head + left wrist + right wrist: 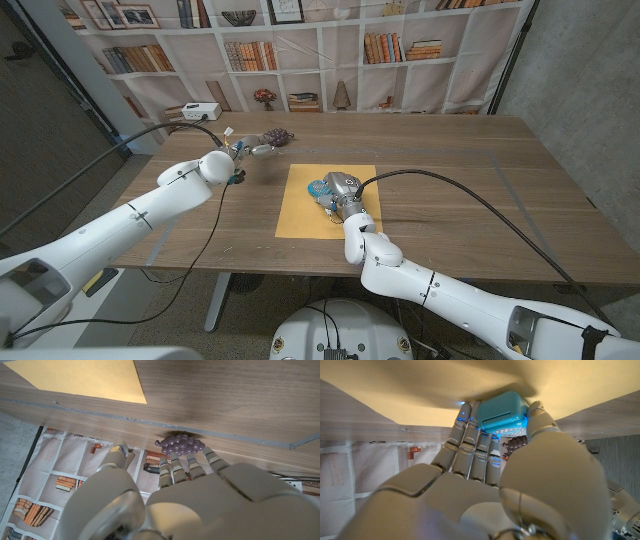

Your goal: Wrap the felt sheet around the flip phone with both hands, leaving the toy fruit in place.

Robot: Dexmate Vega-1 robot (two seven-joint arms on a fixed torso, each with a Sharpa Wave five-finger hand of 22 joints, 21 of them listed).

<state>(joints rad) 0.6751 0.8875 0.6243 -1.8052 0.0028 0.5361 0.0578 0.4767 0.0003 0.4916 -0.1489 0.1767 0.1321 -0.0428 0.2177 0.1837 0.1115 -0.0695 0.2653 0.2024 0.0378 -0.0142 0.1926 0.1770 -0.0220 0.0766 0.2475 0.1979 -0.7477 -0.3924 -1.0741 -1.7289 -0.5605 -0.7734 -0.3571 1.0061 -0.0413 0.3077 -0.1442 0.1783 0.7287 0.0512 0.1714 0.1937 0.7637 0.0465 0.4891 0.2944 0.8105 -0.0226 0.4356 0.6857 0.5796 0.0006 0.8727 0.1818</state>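
Note:
A yellow felt sheet lies flat in the middle of the table. On it sits a turquoise flip phone, and my right hand grips it. In the right wrist view the phone is held between the fingers and the thumb, against the felt. A purple toy grape bunch lies left of the sheet, farther back. My left hand hovers just short of the grapes, fingers apart and holding nothing.
A white box stands at the table's far left corner. Bookshelves line the wall behind. Black cables run along both arms. Bare wood stretches to the right of the sheet.

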